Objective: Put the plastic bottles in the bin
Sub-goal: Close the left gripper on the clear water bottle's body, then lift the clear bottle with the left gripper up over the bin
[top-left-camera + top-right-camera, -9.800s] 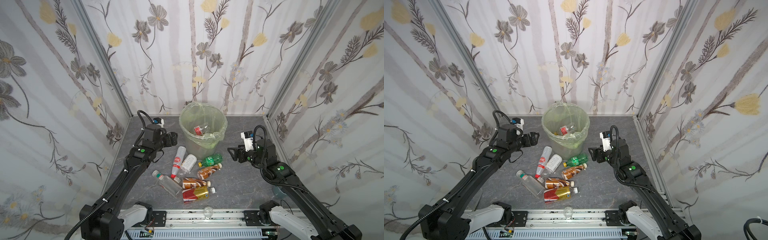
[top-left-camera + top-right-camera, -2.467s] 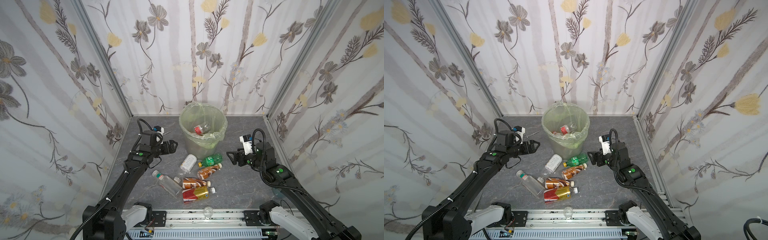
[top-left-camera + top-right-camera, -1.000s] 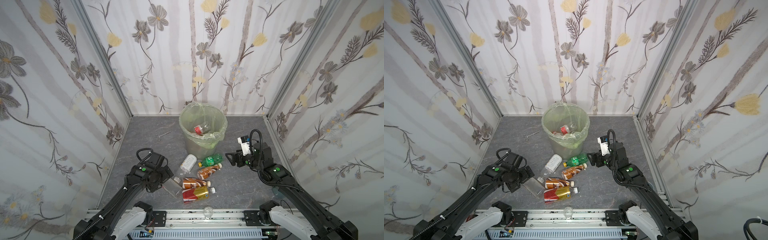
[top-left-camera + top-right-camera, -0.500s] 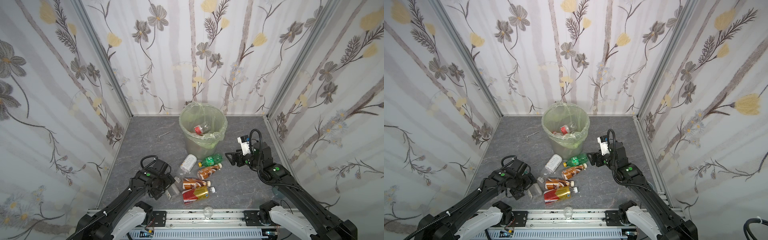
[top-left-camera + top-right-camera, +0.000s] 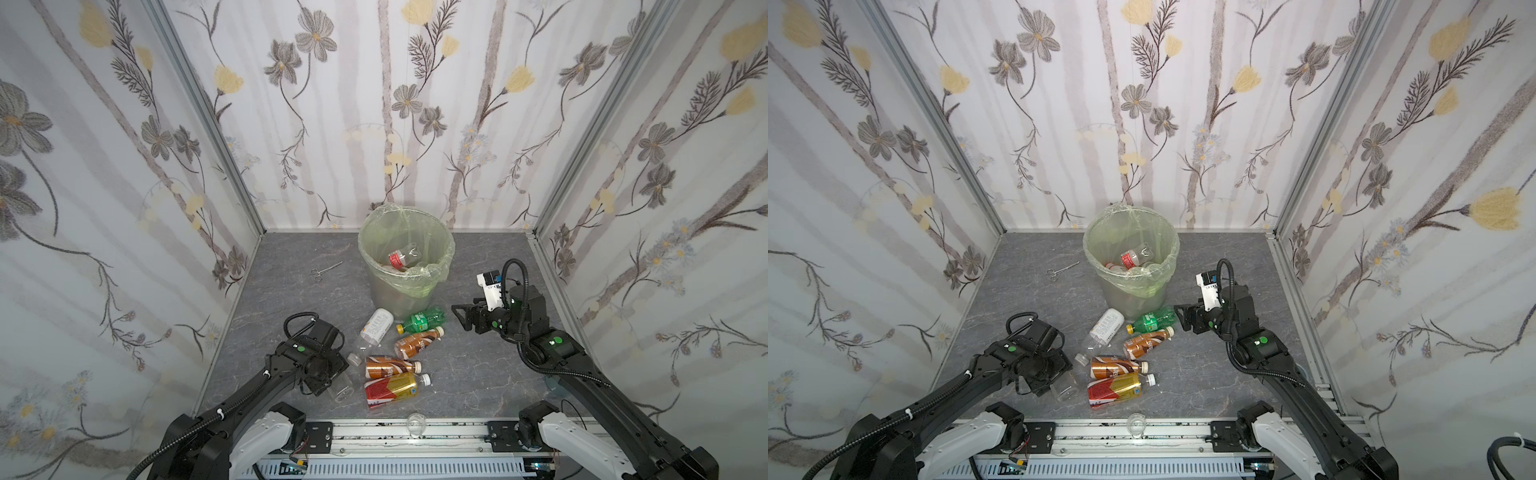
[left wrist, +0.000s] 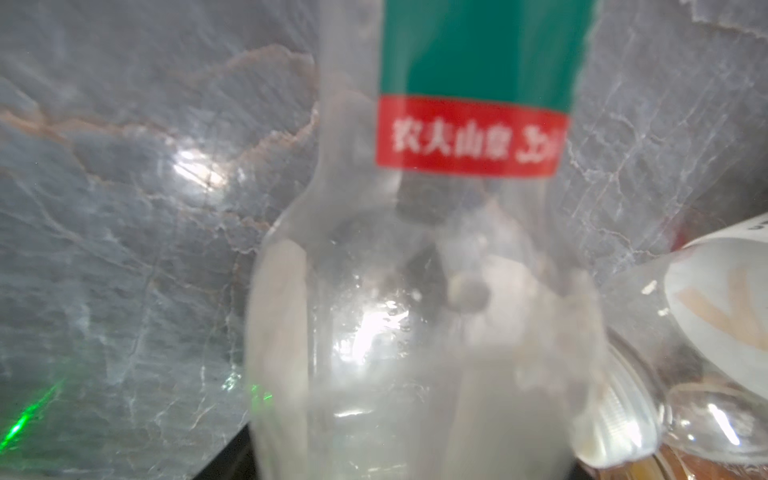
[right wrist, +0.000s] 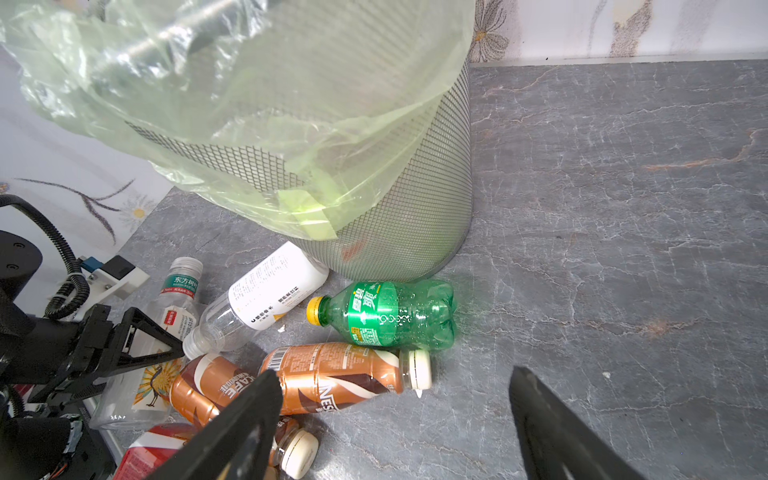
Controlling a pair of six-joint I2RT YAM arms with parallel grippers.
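Note:
The bin stands at the back middle with a red-labelled bottle inside. On the floor before it lie a white-labelled clear bottle, a green one, two brown ones and a red-gold one. My left gripper is low at the front left, shut on a clear bottle with a green-red label that lies on the floor. My right gripper hovers open right of the green bottle, holding nothing.
Metal forceps lie left of the bin. A small clear glass cup sits at the front edge by the rail. Flowered walls close in the left, back and right sides.
My left arm came down from beside the bin to the front left, and its jaws narrowed around the clear bottle, which slid a little toward the front. My right arm barely moved.

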